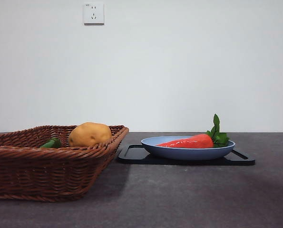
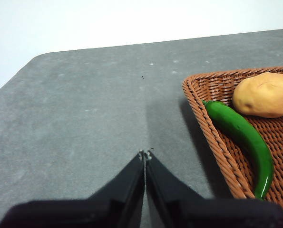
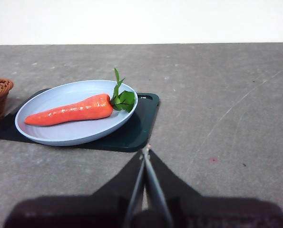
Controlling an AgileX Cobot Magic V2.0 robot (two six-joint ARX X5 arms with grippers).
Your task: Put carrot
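The glossy orange-red carrot (image 1: 189, 141) (image 3: 70, 110) lies on its side in a light blue plate (image 1: 179, 153) (image 3: 60, 135), its green leaves pointing right in the front view. The plate rests on a dark tray (image 1: 136, 154) (image 3: 136, 128). My right gripper (image 3: 145, 151) is shut and empty above the bare table, a short way from the tray. My left gripper (image 2: 145, 154) is shut and empty over the table beside the wicker basket (image 2: 203, 118). Neither gripper shows in the front view.
The brown wicker basket (image 1: 32, 171) stands at the left and holds a yellowish-brown potato (image 1: 89, 134) (image 2: 265, 94) and a long green pepper (image 2: 241, 135) (image 1: 52, 142). A white wall with a socket (image 1: 93, 13) rises behind the grey table.
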